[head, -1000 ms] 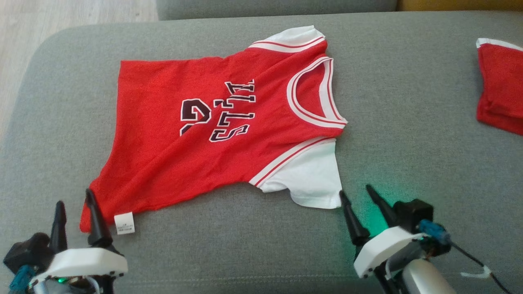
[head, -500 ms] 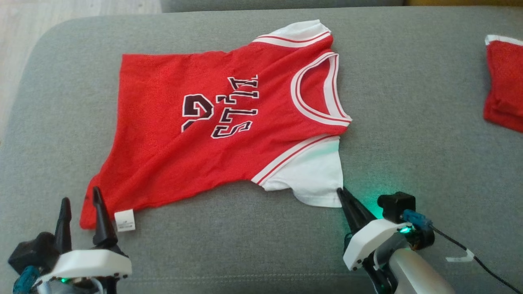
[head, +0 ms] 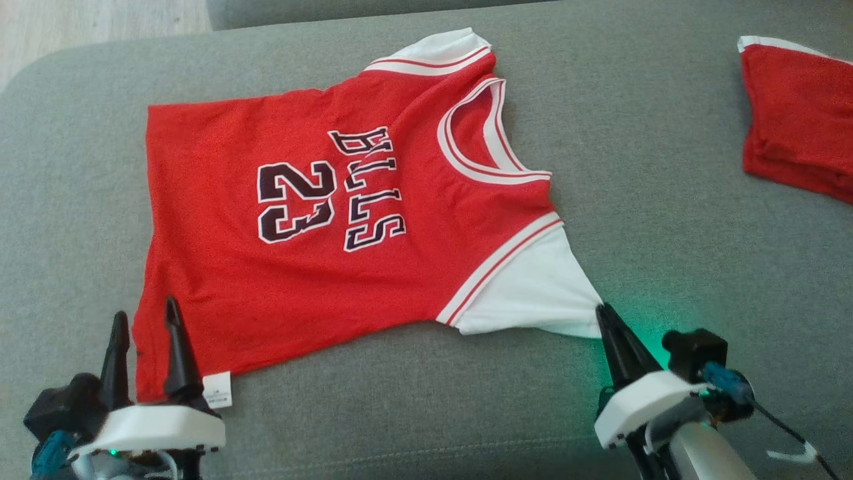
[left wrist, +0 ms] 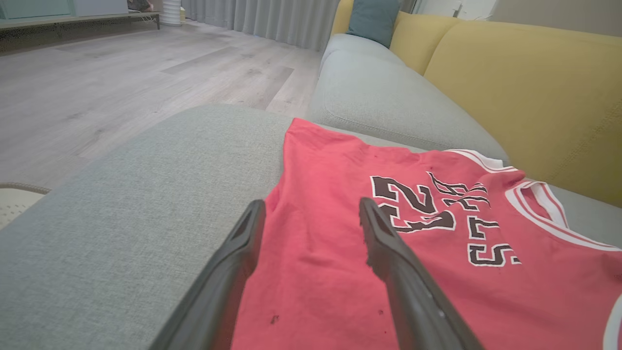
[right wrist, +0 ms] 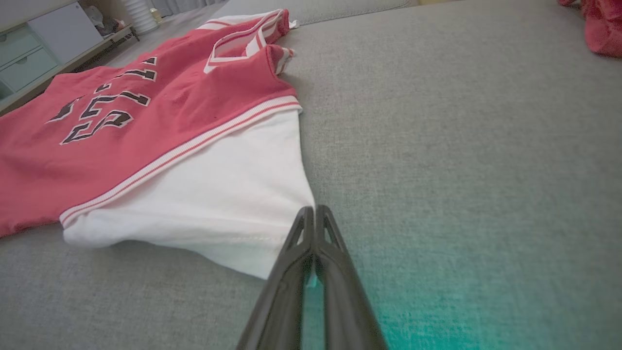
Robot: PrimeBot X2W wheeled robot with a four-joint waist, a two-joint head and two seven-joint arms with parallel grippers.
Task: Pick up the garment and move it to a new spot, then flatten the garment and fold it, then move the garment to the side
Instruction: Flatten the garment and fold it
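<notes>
The garment, a red jersey with black "BULLS 23" lettering, lies spread face up on the grey sofa cushion, neck toward the right. My right gripper is shut on the corner of its white sleeve, which is drawn out to a point; the right wrist view shows the closed fingertips at that corner of the garment. My left gripper stands open over the near hem corner, and in the left wrist view its fingers straddle the red garment's edge. A white label pokes out at the hem.
Another red cloth lies folded at the far right of the cushion. A yellow sofa back rises behind the seat. Wooden floor lies beyond the cushion's left end. Bare grey cushion stretches between the jersey and the red cloth.
My right gripper closed on the white sleeve corner and drew it right. The jersey's crease flattened, so the full "23" shows. The head camera shifted.
</notes>
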